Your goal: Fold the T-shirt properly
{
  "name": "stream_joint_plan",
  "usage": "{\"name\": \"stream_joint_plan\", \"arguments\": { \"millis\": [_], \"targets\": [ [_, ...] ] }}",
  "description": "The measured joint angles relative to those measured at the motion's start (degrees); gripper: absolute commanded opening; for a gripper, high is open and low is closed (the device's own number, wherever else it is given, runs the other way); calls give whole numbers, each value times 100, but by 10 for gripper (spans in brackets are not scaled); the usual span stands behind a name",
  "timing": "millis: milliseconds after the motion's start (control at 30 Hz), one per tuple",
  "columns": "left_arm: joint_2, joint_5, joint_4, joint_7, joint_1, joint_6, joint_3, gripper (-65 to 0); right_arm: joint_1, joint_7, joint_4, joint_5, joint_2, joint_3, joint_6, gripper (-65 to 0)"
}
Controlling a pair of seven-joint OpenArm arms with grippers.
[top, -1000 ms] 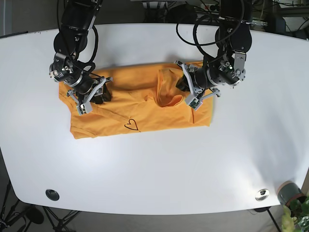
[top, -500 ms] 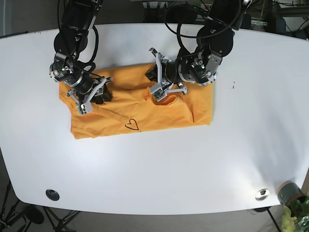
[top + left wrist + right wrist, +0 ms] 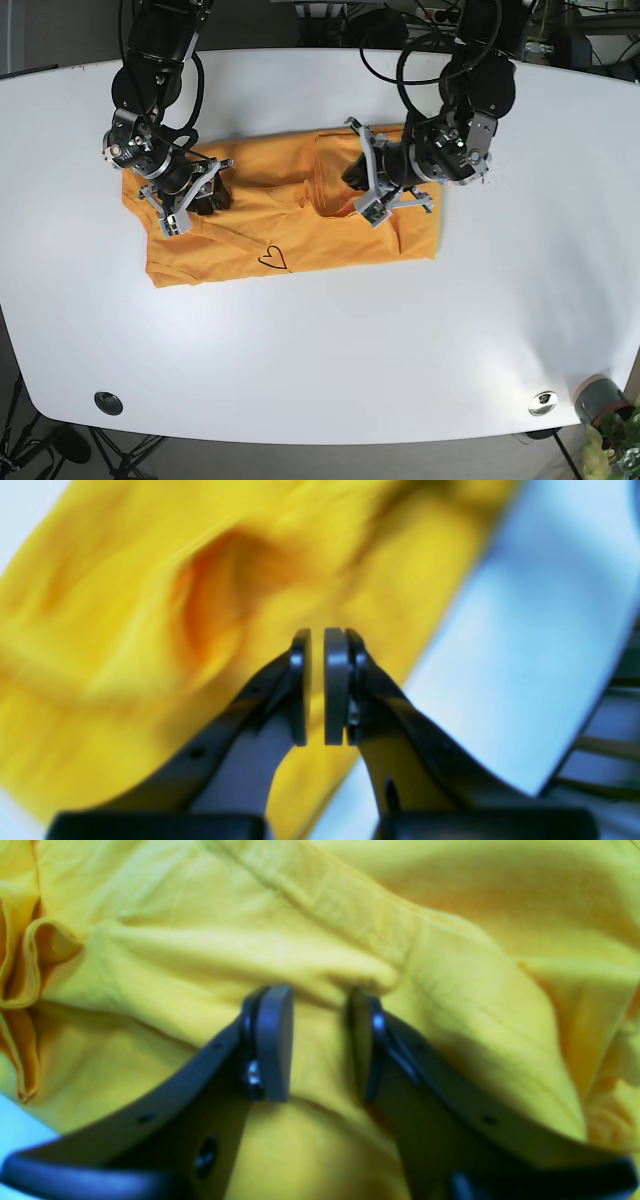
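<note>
T-shirt (image 3: 290,215) soft matt cloth; table (image 3: 320,340) smooth, white.

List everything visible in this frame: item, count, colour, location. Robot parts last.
T-shirt: 1, orange-yellow with a small black heart, rumpled at the table's upper middle.
Table: 1, white, fills the base view.
Black disc: 1, table's near-left corner.
Silver disc: 1, table's near-right corner.
Potted plant: 1, green, off the near-right corner.
Right gripper: black, jaws apart, cloth between them, on the shirt's left end in the base view.
Left gripper: black, jaws nearly together, above the shirt's right half.
</note>
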Motion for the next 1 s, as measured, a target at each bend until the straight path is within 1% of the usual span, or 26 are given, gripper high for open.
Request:
{"name": "stream_joint_plan", "arguments": {
  "millis": [67, 300, 467, 667, 900, 1000],
  "targets": [
    [-74, 66, -2, 2, 37, 9, -157, -622, 0, -2, 0, 0, 0, 0, 0, -461],
    [-133, 20, -4, -9, 116, -22, -448, -622, 0, -2, 0, 0, 0, 0, 0, -461],
    [-131, 15, -20, -11, 101, -22, -442, -622, 0, 0, 0, 0, 0, 0, 0, -461],
    [-111, 2, -444, -28, 22, -24, -433, -622, 0, 0, 0, 0, 0, 0, 0, -461],
    [-46, -9, -761, -72, -424, -24, -378, -621, -2, 0, 0, 2, 0, 2, 0, -461],
    [70, 22, -874, -9, -667, -26, -376, -621, -2, 7, 0, 2, 0, 4, 0, -461]
  ]
}}
